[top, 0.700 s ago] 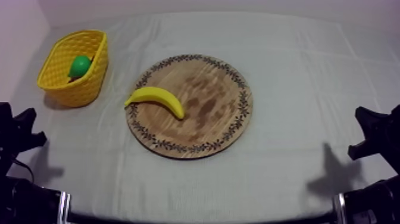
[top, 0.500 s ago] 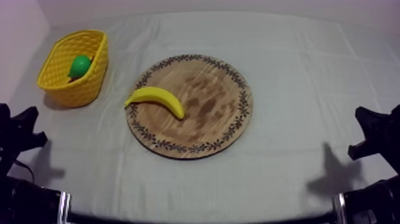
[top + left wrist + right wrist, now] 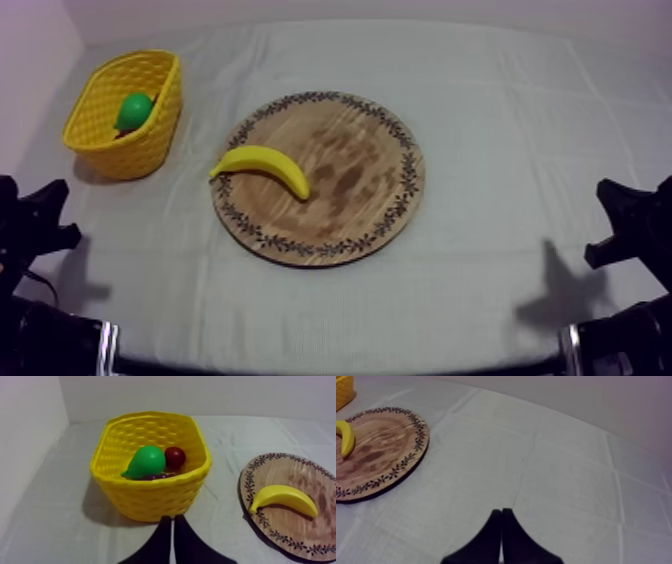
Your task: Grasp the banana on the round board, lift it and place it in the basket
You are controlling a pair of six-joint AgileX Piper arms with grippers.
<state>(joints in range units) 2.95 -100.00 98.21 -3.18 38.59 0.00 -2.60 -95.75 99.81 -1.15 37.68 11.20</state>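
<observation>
Yellow banana [image 3: 262, 166] lies on the wooden board [image 3: 372, 185] in the top view, at the side facing the yellow basket [image 3: 135, 152], one end reaching the patterned rim. The basket stands well apart at the far left with a green pear [image 3: 133, 108] inside. My left gripper [image 3: 45, 215] and right gripper [image 3: 618, 222] sit low at their own sides, both far from the banana, so nothing is grasped and the pick is not yet begun. Left wrist view: my own fingers lie together as a narrow wedge, clenched on nothing, aimed at the basket wall. Inside I see the pear, a small red fruit [image 3: 175, 456] touching it, and a dark purplish bit under them, likely grapes, I cannot say for sure. The banana is off to the side on the board. Right wrist view: fingers also pressed together, empty, over bare cloth, with the board and banana far off. My guess is the left arm takes it, being nearer. Risks: the jaws must open first or they just shove the banana off the rim; its smooth curved skin could roll or slip in a two-finger pinch; a grip near one end could let it swing; the basket is part full, so a long banana may catch the rim and tip out, or the arm may nudge the light basket.
</observation>
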